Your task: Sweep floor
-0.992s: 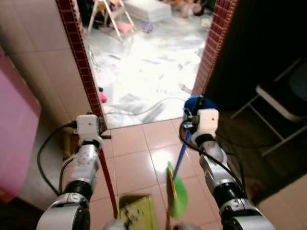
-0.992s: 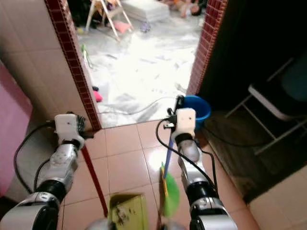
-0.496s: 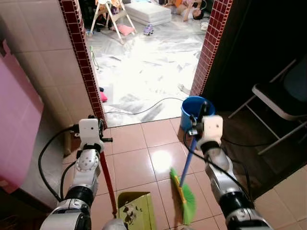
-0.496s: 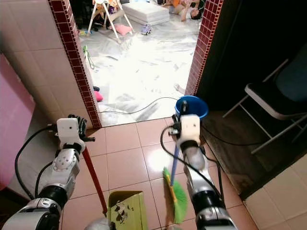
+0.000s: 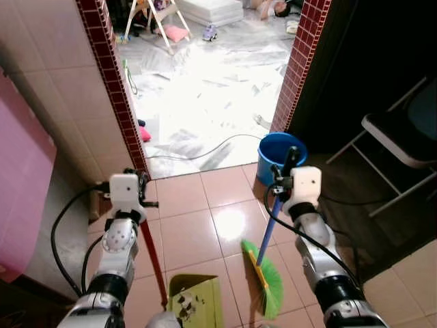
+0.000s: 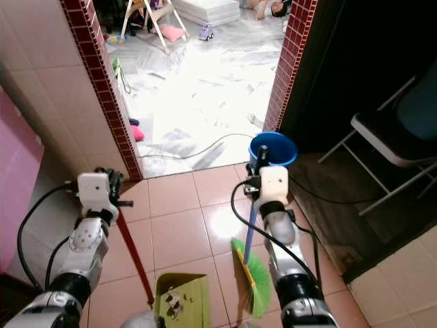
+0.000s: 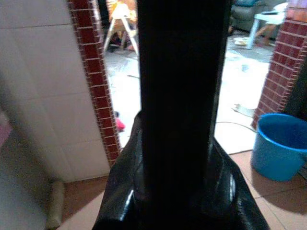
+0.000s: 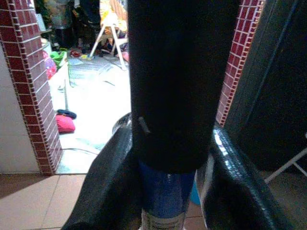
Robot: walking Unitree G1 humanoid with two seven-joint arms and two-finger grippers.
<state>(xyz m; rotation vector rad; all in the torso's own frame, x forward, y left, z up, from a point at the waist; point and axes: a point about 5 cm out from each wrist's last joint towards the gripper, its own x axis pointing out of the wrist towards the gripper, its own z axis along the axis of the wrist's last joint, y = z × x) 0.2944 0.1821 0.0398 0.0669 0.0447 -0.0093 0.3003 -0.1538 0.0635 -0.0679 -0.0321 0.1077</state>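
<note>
Since a second ago the broom (image 5: 265,275) head has swung out to the right of the dustpan (image 5: 196,302). The right gripper (image 5: 288,161) is closed around its blue handle; the left gripper (image 5: 142,183) clamps the dustpan's red handle. One blue bucket (image 6: 272,149) stands just beyond the right gripper.

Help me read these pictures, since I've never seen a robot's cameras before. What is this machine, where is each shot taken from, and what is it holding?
It is a walking humanoid with two silver arms. The two wide pictures come from cameras in its head, looking down at the tiled floor. The left gripper is shut on a red handle leading to a green dustpan with scraps in it. The right gripper is shut on a blue-handled broom. A blue bucket stands by the doorway. The two dark pictures come from wrist cameras, looking along each held handle.
</note>
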